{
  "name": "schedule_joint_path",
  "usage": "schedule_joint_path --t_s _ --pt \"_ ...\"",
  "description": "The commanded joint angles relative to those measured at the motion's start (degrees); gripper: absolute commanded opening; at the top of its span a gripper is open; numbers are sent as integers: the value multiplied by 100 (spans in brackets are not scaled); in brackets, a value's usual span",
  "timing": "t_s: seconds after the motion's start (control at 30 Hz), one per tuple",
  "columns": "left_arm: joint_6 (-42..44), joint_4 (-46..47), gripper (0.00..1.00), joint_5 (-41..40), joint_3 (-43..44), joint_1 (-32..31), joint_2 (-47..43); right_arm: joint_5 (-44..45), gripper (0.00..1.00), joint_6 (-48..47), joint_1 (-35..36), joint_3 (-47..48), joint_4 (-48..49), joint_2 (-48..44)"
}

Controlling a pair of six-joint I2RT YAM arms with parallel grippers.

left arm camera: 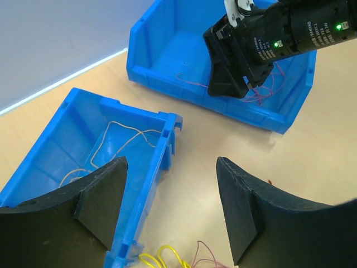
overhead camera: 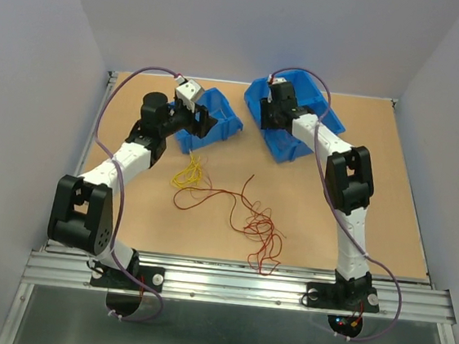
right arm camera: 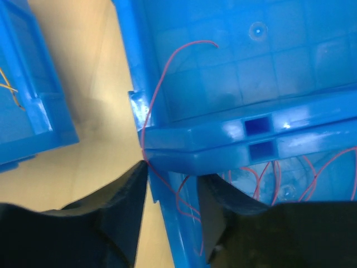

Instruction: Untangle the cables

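Note:
Thin curly cables lie on the table: a yellow one, a dark red one and a red tangle. My left gripper hovers open and empty over the near corner of the left blue bin. In the left wrist view its jaws stand wide apart above the yellow cable and a pinkish wire. My right gripper is at the right blue bin. In the right wrist view its jaws straddle the bin wall, slightly apart, and a thin red wire runs between them over the rim.
The left bin holds a pale thin wire. The right bin holds several red wire loops. The right arm's gripper shows over that bin in the left wrist view. White walls enclose the table.

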Motion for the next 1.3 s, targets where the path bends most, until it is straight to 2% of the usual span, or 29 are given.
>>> schedule_joint_path --t_s 0.0,0.17,0.33,0.4,0.5,0.77,0.9,1.23,1.27 --pt "-20 316 75 44 -2 18 35 225 40 -83 -1 431 73 50" --pt "-46 299 75 96 33 18 123 155 18 -109 -1 360 73 -12" --pt "-37 281 75 97 50 9 176 67 17 -127 -1 281 64 -38" --pt "-37 281 75 114 59 18 158 50 7 -127 -1 246 73 -29" --pt "-28 272 75 114 50 18 149 49 1 -92 -1 167 73 -99" --pt "-28 273 74 123 33 18 123 409 1 57 -45 -237 90 -644" --pt "-28 281 74 123 7 18 62 314 1 338 -317 -640 108 -943" --pt "-20 273 74 149 -37 9 -26 24 1 541 -590 -1854 1004 -1936" --pt "-20 281 74 149 -46 18 -26 -107 3 498 -590 -1907 1074 -1963"
